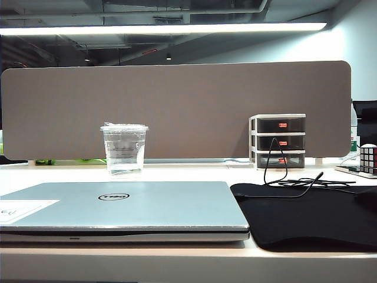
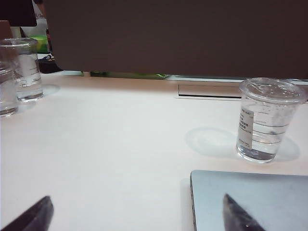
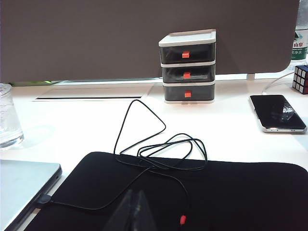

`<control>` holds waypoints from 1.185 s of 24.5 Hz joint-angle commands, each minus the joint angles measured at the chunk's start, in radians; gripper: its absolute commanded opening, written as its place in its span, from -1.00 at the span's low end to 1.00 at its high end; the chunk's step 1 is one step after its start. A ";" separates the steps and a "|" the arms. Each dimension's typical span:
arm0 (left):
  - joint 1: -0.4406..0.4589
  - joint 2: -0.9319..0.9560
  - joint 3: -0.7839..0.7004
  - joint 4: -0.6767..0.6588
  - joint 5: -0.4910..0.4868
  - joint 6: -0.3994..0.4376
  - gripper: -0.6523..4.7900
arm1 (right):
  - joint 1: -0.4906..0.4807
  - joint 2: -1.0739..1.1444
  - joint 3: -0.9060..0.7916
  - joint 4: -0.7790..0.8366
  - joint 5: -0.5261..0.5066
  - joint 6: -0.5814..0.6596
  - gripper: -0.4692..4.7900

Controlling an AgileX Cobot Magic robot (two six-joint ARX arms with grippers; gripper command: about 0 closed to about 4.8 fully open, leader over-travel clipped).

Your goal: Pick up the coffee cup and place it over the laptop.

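Only claw tips showed. The left claw (image 2: 137, 214) had two dark, matte, wedge-shaped fingertips (image 2: 29, 216) at 7 and 5 o'clock. The right claw (image 3: 134, 211) showed dark, glossy tips meeting in one point.

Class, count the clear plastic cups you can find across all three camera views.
3. One cup stands just behind the laptop. Two more stand close together farther along the table, the nearer one cut off by the frame. Others may be out of view.

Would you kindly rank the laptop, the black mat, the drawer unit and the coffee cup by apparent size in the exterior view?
1. laptop, though it lies nearest the camera
2. black mat, partly cut off at the edge
3. drawer unit and coffee cup: similar, not ranked
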State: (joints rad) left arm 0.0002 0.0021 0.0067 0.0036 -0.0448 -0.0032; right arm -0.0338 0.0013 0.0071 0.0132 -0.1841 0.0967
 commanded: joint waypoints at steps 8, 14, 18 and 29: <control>0.002 0.000 0.001 0.012 0.004 0.004 0.94 | 0.000 -0.002 -0.005 0.014 0.003 0.000 -0.84; 0.001 0.000 0.001 0.013 0.185 -0.106 0.94 | 0.001 -0.002 -0.005 0.012 -0.160 0.037 -0.84; 0.001 0.000 0.001 0.013 0.419 -0.109 0.94 | 0.001 -0.002 -0.005 0.013 -0.339 0.038 -0.84; 0.001 0.000 0.001 0.013 0.643 -0.112 0.94 | 0.002 -0.002 -0.005 0.013 -0.492 0.071 -0.84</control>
State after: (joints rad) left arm -0.0002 0.0021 0.0071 0.0040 0.5678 -0.1093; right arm -0.0330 0.0013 0.0071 0.0128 -0.6674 0.1543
